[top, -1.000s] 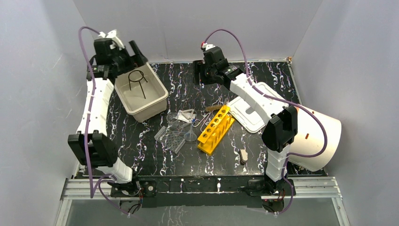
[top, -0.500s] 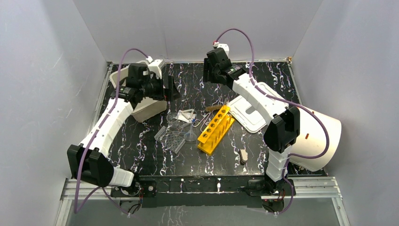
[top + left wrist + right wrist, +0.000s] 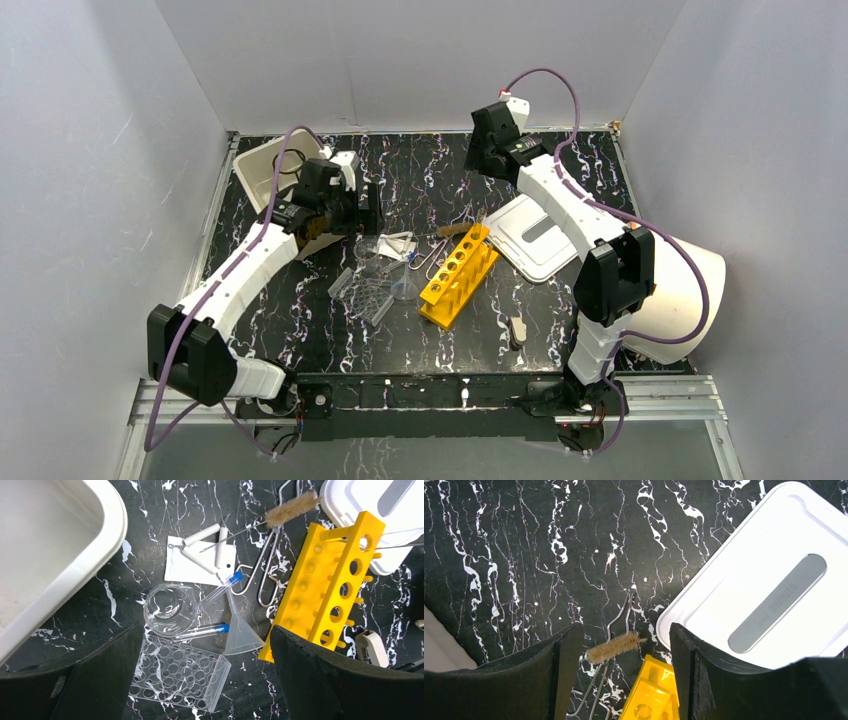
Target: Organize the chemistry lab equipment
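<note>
Mid-table, left gripper [image 3: 210, 677] hovers over the glassware cluster, jaws wide, nothing between them. Under it: clear beaker [image 3: 169, 610], blue-capped tubes [image 3: 220, 587] leaning on it, funnel [image 3: 242, 636] just beside the yellow tube rack [image 3: 325, 590], clear ridged tray [image 3: 180, 672] next to the beaker. Metal tongs [image 3: 265, 575] lie alongside the rack. Beige bin [image 3: 45, 545] sits left of the cluster. Right gripper [image 3: 621, 675] hangs above the brush [image 3: 615, 647], jaws wide, empty. White lid [image 3: 764, 585] lies just right of the brush, with the rack end under it.

Black marbled table [image 3: 420, 178]: yellow rack [image 3: 458, 273], white lid [image 3: 525, 250]
</note>
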Robot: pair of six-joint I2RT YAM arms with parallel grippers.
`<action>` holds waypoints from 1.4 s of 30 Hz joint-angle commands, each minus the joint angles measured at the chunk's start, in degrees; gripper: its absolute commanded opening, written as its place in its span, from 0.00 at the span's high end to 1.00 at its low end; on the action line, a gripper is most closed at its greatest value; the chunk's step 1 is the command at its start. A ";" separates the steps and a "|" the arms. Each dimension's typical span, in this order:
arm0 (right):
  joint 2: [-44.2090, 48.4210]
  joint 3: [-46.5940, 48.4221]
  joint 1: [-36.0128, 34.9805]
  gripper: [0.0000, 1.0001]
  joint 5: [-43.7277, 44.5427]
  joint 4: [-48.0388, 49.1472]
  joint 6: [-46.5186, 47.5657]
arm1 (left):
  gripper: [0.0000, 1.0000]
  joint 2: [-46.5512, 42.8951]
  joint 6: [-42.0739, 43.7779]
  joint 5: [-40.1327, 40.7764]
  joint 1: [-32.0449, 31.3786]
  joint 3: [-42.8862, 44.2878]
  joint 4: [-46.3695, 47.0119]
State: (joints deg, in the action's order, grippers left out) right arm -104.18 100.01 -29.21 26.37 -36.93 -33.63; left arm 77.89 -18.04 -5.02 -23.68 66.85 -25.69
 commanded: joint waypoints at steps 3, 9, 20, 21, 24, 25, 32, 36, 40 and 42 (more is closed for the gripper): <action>3.24 -1.24 0.62 0.28 -1.69 3.98 -2.41 | 0.02 2.84 -0.09 0.35 -2.14 -1.41 0.27; 3.90 -3.20 1.25 0.28 -3.69 5.87 -2.47 | 0.02 5.48 -0.14 4.13 -2.95 -2.94 0.31; 3.75 -4.34 1.76 0.28 -6.32 7.21 -2.06 | 0.04 12.37 -0.55 6.08 -3.20 -3.41 0.42; 3.75 -4.36 1.71 0.28 -6.40 7.26 -1.98 | 0.05 12.69 -0.32 5.84 -3.32 -3.55 0.68; 3.89 -4.71 1.86 0.28 -6.63 7.56 -1.88 | 0.12 13.62 0.26 6.18 -3.69 -3.66 0.99; 3.95 -4.81 1.81 0.28 -6.70 7.61 -1.88 | 0.15 13.95 0.36 6.53 -3.79 -3.73 0.98; 4.22 -4.91 1.91 0.28 -7.12 7.97 -1.24 | 0.28 16.11 1.26 8.83 -4.42 -3.30 1.06; 4.59 -5.21 1.99 0.28 -7.68 8.33 -0.75 | 0.30 16.38 1.92 10.92 -5.01 -2.88 1.51; 4.84 -5.43 2.02 0.28 -8.12 8.53 -0.57 | 0.29 16.27 2.94 12.60 -5.62 -2.62 2.42; 4.94 -5.51 2.04 0.28 -8.33 8.54 -0.54 | 0.30 15.87 3.39 13.06 -5.82 -2.72 3.12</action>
State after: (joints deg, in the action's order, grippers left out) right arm -102.59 94.70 -27.46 18.44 -31.05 -34.92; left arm 94.70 -16.38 5.21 -28.88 63.33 -23.77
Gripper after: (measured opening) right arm 0.719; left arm 0.707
